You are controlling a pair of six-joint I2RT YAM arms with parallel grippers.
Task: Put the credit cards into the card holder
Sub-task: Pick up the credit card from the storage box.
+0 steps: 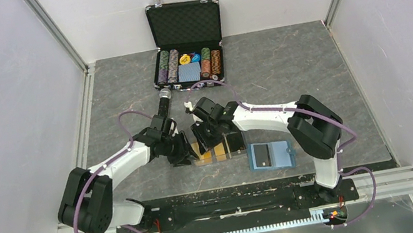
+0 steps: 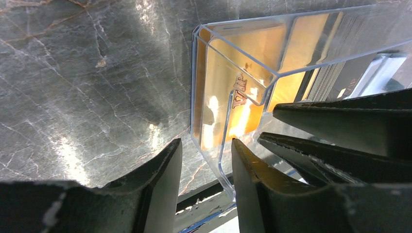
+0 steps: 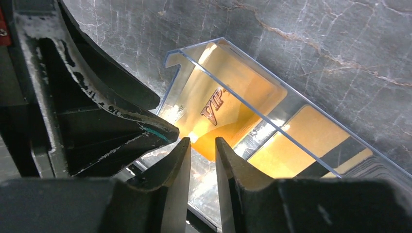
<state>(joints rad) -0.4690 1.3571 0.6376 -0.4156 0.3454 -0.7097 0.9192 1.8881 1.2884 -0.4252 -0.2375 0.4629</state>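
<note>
Fishing credit cards out of the clear box: left gripper ajar, empty; right gripper nearly closed at one, grip unclear. Next, a brief close of the right gripper.

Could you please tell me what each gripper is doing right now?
Left gripper: open, astride the clear box edge.
Right gripper: narrow gap at an orange card; grip cannot be told.
</note>
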